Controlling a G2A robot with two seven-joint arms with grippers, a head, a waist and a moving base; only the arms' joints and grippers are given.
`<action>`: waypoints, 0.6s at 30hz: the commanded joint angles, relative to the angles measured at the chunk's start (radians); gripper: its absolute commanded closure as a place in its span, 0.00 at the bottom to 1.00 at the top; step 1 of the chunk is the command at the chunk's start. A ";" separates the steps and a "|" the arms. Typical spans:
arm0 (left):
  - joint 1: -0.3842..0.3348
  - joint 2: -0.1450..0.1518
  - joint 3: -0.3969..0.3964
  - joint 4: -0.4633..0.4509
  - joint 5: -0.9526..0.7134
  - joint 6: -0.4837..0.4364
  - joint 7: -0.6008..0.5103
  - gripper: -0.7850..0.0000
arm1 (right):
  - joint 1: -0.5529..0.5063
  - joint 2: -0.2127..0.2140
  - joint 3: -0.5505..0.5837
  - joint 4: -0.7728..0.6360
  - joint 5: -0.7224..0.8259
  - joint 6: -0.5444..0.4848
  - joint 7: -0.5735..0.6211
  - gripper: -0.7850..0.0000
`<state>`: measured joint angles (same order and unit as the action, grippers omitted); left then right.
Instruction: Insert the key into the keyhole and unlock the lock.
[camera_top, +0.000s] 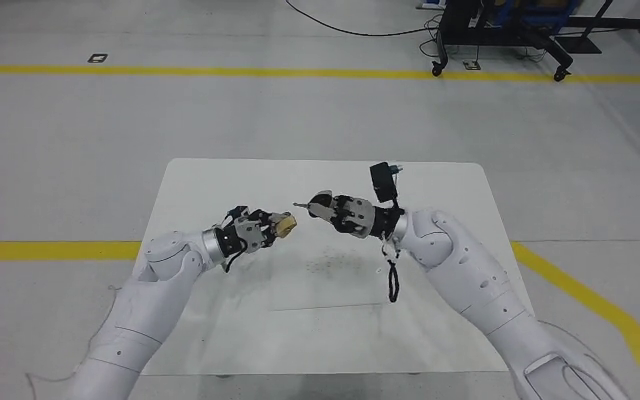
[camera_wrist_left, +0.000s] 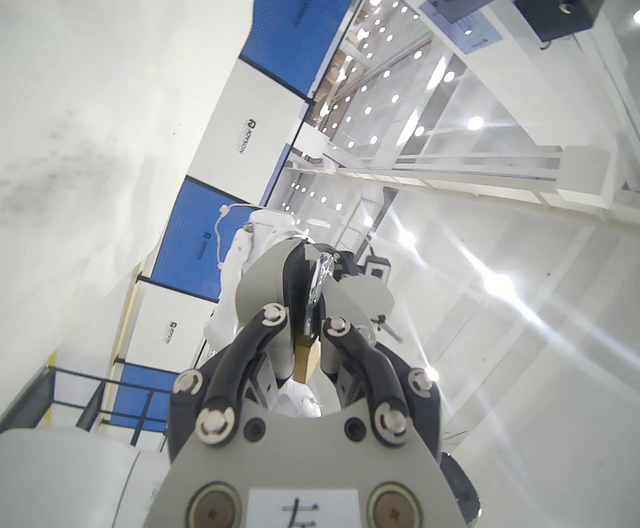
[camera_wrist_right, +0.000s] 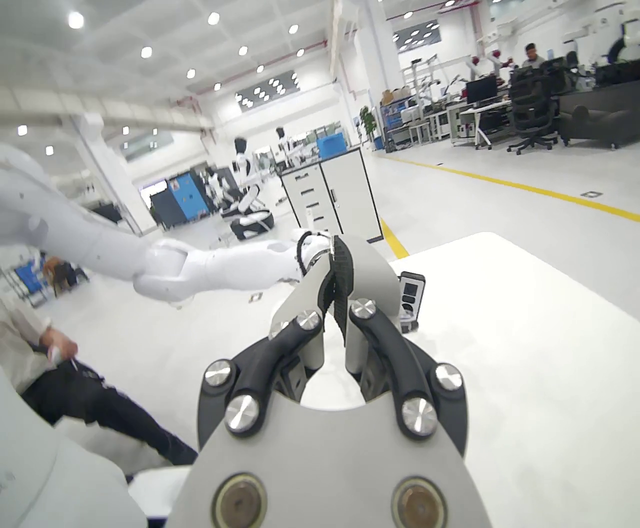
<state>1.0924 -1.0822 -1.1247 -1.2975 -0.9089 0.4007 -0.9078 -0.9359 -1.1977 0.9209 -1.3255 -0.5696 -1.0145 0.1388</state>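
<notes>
- Left gripper (camera_top: 274, 228): fingers closed, pinching the brass padlock (camera_top: 286, 226).
- Brass padlock: sits between the left fingers, held off the table (camera_top: 450, 330). In the left wrist view its silver shackle (camera_wrist_left: 320, 280) lies between the finger pads, nearer to the palm than the brass body.
- Right gripper (camera_top: 322, 208): fingers pressed together on the head of the key (camera_top: 303, 206). In the right wrist view the ribbed pads meet, and the key cannot be made out between them.
- Key: the blade sticks out past the right fingertips and points toward the left fingertips. Its tip is near the padlock but apart from it.
- Black device (camera_top: 383, 181): fixed to the right gripper's wrist, well apart from both sets of fingertips.
- Black strap (camera_top: 392, 280): hangs below the right wrist.
</notes>
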 joint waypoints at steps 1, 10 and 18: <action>-0.044 -0.003 0.017 0.026 0.010 0.080 -0.009 1.00 | 0.021 0.011 0.004 -0.083 -0.166 0.002 0.015 1.00; -0.197 -0.048 0.138 0.133 0.009 0.109 -0.020 1.00 | 0.049 0.097 0.012 -0.310 -0.680 0.002 0.082 1.00; -0.197 -0.055 0.149 0.156 0.013 0.050 -0.014 1.00 | 0.042 0.111 0.020 -0.341 -0.688 0.002 0.085 1.00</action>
<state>0.8949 -1.1371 -0.9761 -1.1418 -0.8961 0.4507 -0.9214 -0.8941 -1.0871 0.9410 -1.6661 -1.2571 -1.0123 0.2241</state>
